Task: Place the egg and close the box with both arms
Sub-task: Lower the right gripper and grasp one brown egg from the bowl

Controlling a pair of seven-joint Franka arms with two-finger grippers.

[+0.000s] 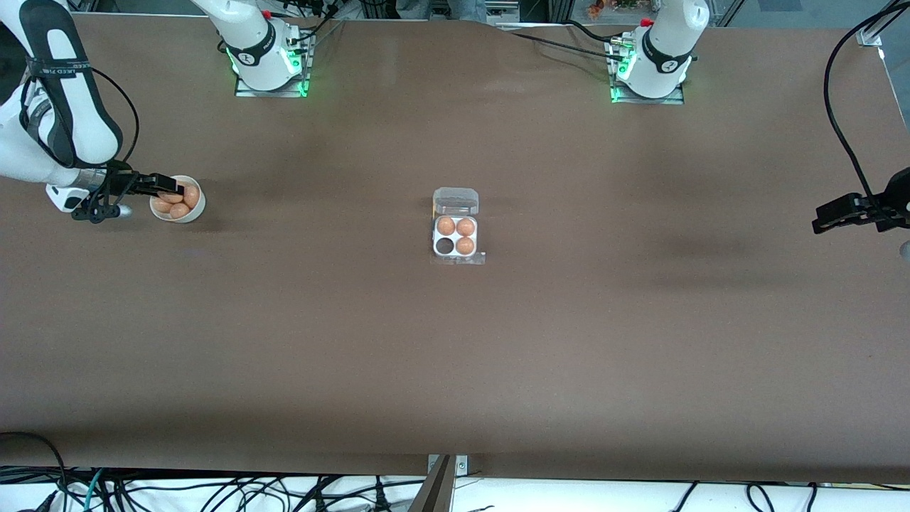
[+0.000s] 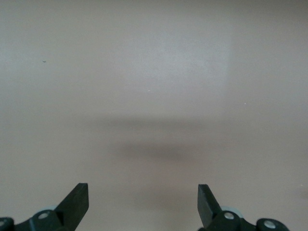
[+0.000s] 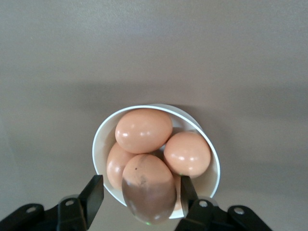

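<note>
The right gripper [image 3: 139, 195] sat down in the white bowl [image 1: 197, 207] with its fingers either side of an egg [image 3: 148, 187] — not quite touching it. The box [image 1: 456, 236] lay mid-table, lid open, one cell empty, while the left gripper [image 2: 143, 202] waited spread wide over bare table.

Even overhead light, soft shadows

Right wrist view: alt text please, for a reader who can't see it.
The right gripper straddles an orange-brown egg at the rim of a round white bowl holding several more eggs, one finger standing apart from the shell. Bare brown table surrounds the bowl.
</note>
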